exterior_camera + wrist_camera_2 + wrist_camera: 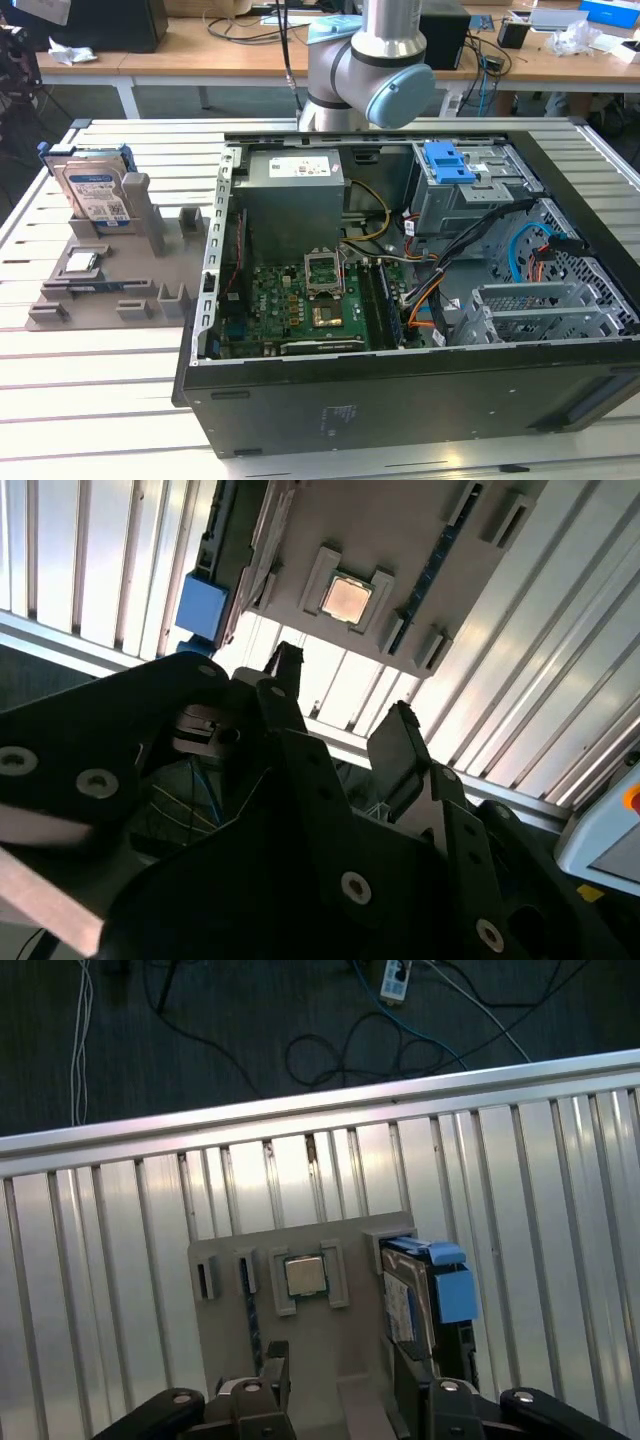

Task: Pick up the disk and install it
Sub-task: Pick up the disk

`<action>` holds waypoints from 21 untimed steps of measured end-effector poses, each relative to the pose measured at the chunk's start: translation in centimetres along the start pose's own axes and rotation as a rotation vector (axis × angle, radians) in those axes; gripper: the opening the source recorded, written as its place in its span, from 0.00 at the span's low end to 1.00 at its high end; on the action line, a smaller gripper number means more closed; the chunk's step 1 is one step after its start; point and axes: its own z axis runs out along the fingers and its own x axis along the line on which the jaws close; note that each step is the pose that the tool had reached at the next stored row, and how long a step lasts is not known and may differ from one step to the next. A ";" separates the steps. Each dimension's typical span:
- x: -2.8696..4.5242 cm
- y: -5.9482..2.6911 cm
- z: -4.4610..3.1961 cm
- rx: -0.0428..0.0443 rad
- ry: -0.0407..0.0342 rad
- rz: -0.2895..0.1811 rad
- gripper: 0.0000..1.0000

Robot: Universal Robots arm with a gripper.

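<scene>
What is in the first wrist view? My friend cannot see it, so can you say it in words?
The open tool hangs above a grey holder on a ribbed metal table. In the holder the disk stands on edge in its blue frame, near a small square chip. Beyond the table lie cables on a dark floor.

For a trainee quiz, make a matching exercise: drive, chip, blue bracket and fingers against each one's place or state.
1. silver hard drive in blue plastic frame
2. small square silver chip
3. blue plastic bracket
4. black gripper fingers

A. inside the open black computer case
B. upright in the grey plastic tray's slot
C. open, holding nothing
D. flat on that tray

Pairs: 1-B, 2-D, 3-A, 4-C
</scene>
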 end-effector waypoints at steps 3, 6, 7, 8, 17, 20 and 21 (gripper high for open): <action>-0.10 0.01 0.00 0.0052 0.0352 0.001 0.54; -0.24 -0.03 0.02 0.0080 0.0535 -0.003 0.54; -0.27 -0.03 0.02 0.0080 0.0533 -0.005 0.54; -0.28 -0.03 0.02 0.0080 0.0533 -0.027 0.54; -0.29 -0.04 0.05 0.0295 0.0499 -0.047 0.54; -0.39 -0.02 0.10 0.0295 0.0496 -0.047 0.54; -0.49 0.00 0.13 0.0296 0.0496 -0.047 0.54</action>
